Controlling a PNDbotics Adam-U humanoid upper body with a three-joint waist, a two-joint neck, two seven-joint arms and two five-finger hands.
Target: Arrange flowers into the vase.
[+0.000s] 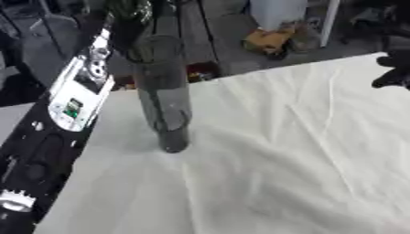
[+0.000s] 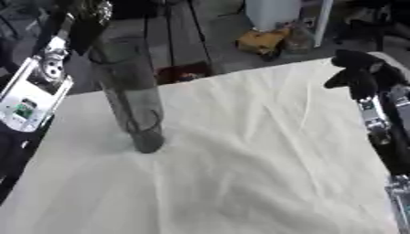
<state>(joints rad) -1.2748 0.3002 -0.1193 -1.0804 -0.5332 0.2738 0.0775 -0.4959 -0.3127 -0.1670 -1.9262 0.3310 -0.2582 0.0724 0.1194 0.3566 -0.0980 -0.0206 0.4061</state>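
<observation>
Left hand (image 1: 128,18) is reaching in along the left edge, its arm (image 1: 76,98) showing silver plates and a small green part, and it is sitting at the mouth of the vase (image 1: 164,91). Dark green foliage (image 1: 132,10) is hanging just above that mouth, where the hand is; whether the fingers are curled round it cannot be told, since the hand and the greenery are merging into one dark mass there.

Vase is standing upright on the counter (image 1: 264,173), toward its left rear part. It is a tall, narrow cylinder of smoky clear glass, and a thin dark line, apparently a stem, is running down inside it toward the base. Its foot is resting on the white cloth (image 2: 240,183) that is covering the counter; the cloth is lying in soft creases fanning toward the right.

Right hand (image 2: 360,73) is showing at the right edge, well apart from the vase, over the far right corner of the cloth. Its black fingers are pointing left and are grasping nothing. Its forearm (image 2: 384,128) is running down the right edge.

Beyond the counter, on the floor, a yellow object (image 2: 260,42) is lying near a white column (image 2: 276,13).
</observation>
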